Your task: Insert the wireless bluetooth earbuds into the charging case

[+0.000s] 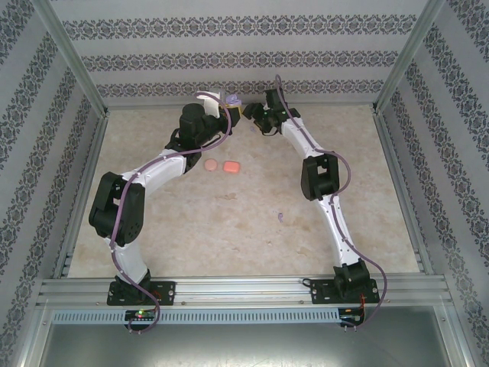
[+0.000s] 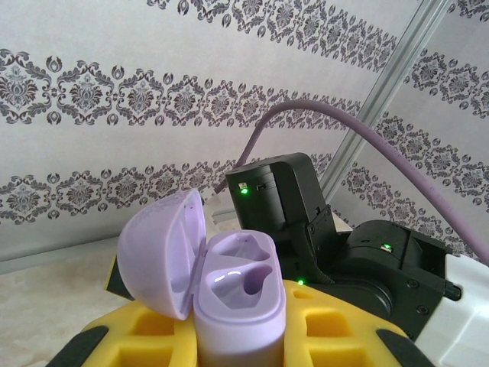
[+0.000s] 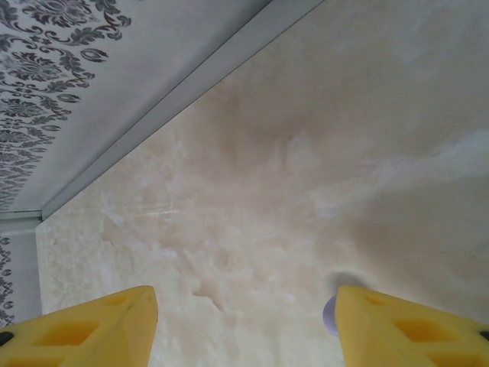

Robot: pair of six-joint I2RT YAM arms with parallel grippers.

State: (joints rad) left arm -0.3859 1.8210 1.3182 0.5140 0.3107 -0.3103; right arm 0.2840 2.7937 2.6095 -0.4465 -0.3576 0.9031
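The lilac charging case (image 2: 241,302) is clamped, lid open, in the left gripper (image 2: 237,340); both wells appear empty. The right gripper (image 3: 248,329) is spread apart over the table (image 3: 306,153), nothing held. A purple earbud (image 1: 280,217) lies well apart from the case. Fetching is judged the step in hand: the bud must be picked up first.

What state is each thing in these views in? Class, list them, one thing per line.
purple charging case: upright, lid open, sockets look empty
left pincer: shut on the purple charging case
right pincer: open, holding nothing
purple earbud: lying loose on the table
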